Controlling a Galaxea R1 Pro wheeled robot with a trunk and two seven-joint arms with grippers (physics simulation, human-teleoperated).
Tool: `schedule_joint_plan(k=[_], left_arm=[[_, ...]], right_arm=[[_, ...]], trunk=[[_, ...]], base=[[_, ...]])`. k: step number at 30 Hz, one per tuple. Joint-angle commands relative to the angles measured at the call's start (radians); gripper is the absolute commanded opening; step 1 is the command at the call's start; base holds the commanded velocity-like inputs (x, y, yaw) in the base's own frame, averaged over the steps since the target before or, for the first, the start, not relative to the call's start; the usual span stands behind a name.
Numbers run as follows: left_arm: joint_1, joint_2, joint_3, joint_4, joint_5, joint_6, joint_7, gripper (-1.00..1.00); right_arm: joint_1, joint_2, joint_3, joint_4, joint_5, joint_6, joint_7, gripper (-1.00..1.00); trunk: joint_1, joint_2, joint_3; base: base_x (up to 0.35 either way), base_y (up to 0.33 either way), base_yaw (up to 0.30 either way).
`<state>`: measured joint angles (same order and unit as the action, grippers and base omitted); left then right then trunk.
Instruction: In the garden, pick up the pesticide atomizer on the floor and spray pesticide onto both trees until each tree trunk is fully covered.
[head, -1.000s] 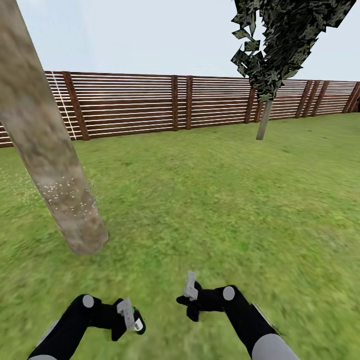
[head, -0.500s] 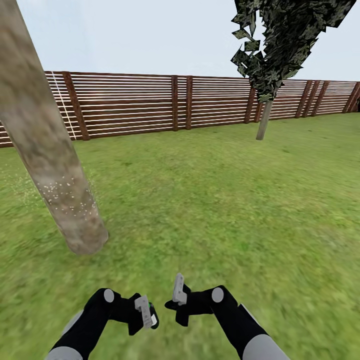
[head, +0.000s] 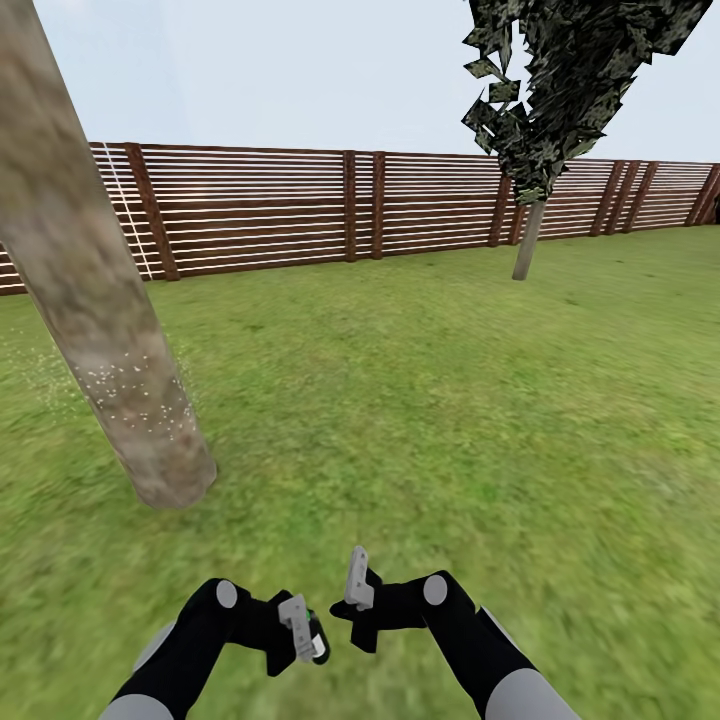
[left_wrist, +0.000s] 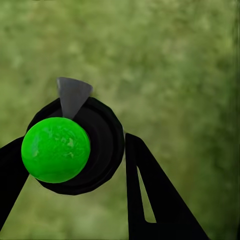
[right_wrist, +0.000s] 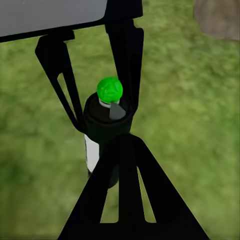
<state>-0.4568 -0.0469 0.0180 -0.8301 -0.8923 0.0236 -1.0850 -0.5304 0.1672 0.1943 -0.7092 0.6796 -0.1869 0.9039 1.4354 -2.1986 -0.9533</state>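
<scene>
Left gripper (head: 300, 630) carries the pesticide atomizer (head: 312, 640), low over the lawn (head: 420, 400), its jaws closed against the black body. The left wrist view looks straight down the can: green cap (left_wrist: 56, 149) on a black collar, grey nozzle tab (left_wrist: 73, 95) sticking out one side, a black finger (left_wrist: 150, 195) tight against the collar. The can's long axis thus seems to run along the fingers, not across them. In the right wrist view the atomizer (right_wrist: 106, 125) stands upright between the left arm's fingers. Right gripper (head: 355, 580) hangs just beside it; whether its jaws are parted or closed, I cannot tell. The near tree trunk (head: 100, 330) stands ahead and to the left, leaning in the head view, with pale specks on its lower part; above them the bark looks bare. Second tree (head: 527, 235) stands well apart by the fence (head: 300, 205). Judgement: the left arm is on the trunk's side, and the nozzle must turn toward the trunk and be raised.
</scene>
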Motion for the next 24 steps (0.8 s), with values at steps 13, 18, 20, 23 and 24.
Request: schedule_joint_plan(k=[13,18,20,23,24], left_arm=[[0.0,-0.025,0.003,0.0,0.049,0.0,-0.005,-1.0],[0.001,-0.024,0.001,0.0,0.092,-0.003,-0.006,-1.0],[0.001,-0.024,0.0,0.0,0.093,-0.003,-0.007,-1.0],[0.002,-0.024,0.0,0.0,0.094,-0.017,-0.007,-1.0],[0.003,-0.024,0.0,0.0,0.094,-0.021,-0.008,-1.0]], right_arm=[[0.0,0.0,-0.002,-0.001,0.012,-0.009,0.0,-1.0],[0.0,-0.001,-0.003,-0.001,0.012,-0.009,0.0,-1.0],[0.0,-0.001,-0.003,-0.001,0.012,-0.009,0.0,-1.0],[0.0,-0.002,-0.003,-0.001,0.012,-0.009,0.0,-1.0],[0.0,-0.002,-0.003,-0.001,0.012,-0.009,0.0,-1.0]], trunk=[[0.0,0.0,-0.001],[0.0,0.0,-0.001],[0.0,0.0,-0.001],[0.0,0.0,-0.001],[0.0,0.0,-0.001]], base=[[0.0,0.0,0.0],[0.0,0.0,0.0],[0.0,0.0,0.0],[0.0,0.0,0.0],[0.0,0.0,0.0]])
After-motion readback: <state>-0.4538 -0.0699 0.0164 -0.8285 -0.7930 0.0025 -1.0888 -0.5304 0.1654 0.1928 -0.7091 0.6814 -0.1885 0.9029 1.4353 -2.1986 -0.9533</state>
